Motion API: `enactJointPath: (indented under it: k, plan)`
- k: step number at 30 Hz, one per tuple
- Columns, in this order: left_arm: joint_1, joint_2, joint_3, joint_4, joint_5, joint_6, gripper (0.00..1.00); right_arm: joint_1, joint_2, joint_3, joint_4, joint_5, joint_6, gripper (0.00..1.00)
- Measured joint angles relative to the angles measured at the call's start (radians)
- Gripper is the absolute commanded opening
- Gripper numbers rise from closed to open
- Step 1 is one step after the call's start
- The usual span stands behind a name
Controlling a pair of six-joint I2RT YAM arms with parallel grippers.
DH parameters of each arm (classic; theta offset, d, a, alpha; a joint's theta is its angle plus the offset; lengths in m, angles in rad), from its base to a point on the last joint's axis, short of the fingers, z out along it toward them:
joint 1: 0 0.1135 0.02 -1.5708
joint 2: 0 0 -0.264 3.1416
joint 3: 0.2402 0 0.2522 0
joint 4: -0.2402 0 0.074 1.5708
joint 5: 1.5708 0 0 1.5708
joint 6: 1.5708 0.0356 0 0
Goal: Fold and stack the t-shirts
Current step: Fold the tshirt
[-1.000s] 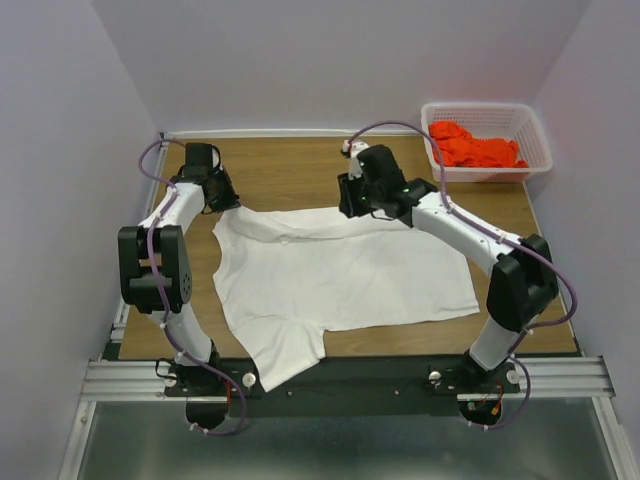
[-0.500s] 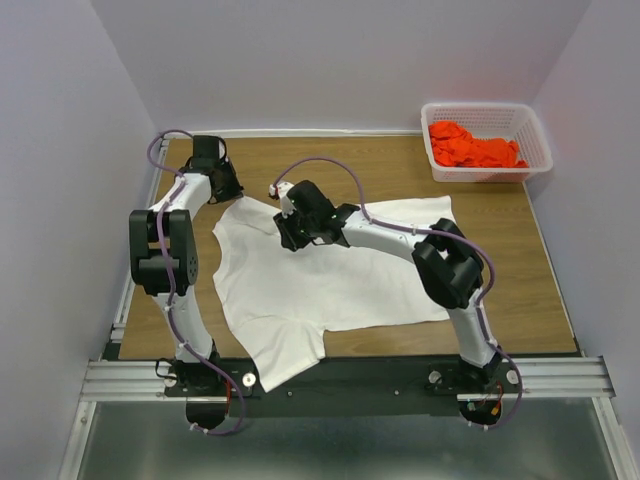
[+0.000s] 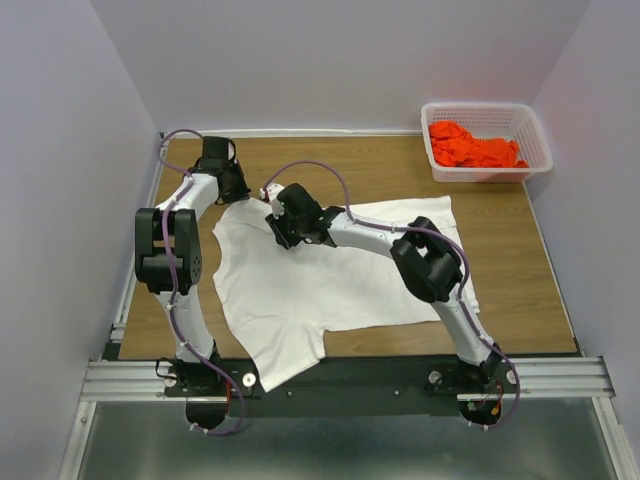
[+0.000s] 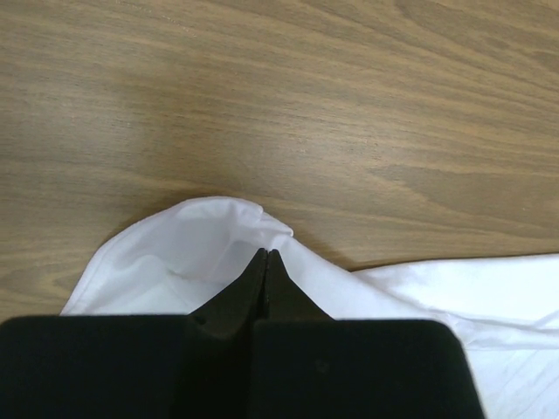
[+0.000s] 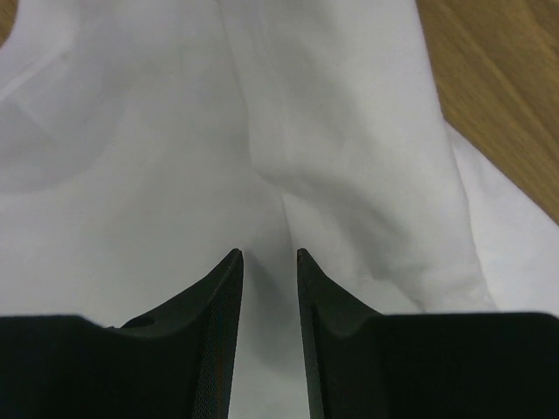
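The large white t-shirt [image 3: 330, 280] lies spread on the wooden table, one sleeve hanging over the near edge. My left gripper [image 3: 234, 196] is at its far-left corner, shut on a pinched peak of the white cloth [image 4: 192, 236]; its tips [image 4: 265, 253] meet at the fold. My right gripper [image 3: 274, 236] reaches across to the shirt's upper left, close to the left one. Its jaws [image 5: 269, 255] stand open a little above the white cloth [image 5: 131, 175], over a crease, gripping nothing. The orange-red t-shirt [image 3: 470, 148] lies crumpled in the basket.
A white lattice basket [image 3: 535, 135] stands at the table's far right corner. Bare wood [image 3: 330, 165] shows behind the white shirt and along the right side. Walls close in the table on three sides. The right arm lies low across the shirt's upper half.
The right arm has swung left across the shirt, its gripper now near the left one. The left gripper has drawn slightly farther back, still holding the cloth corner.
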Motion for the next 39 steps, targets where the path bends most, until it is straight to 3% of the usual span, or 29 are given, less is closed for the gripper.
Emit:
enactJointPath:
  k: [30, 39]
  plan:
    - [-0.005, 0.0, 0.002, -0.001, -0.005, 0.001, 0.0, 0.002, 0.02, 0.0, 0.009, 0.148, -0.094, 0.36]
    - [-0.007, 0.001, 0.003, -0.001, -0.006, 0.003, 0.0, 0.002, 0.02, 0.0, 0.009, 0.152, -0.106, 0.22]
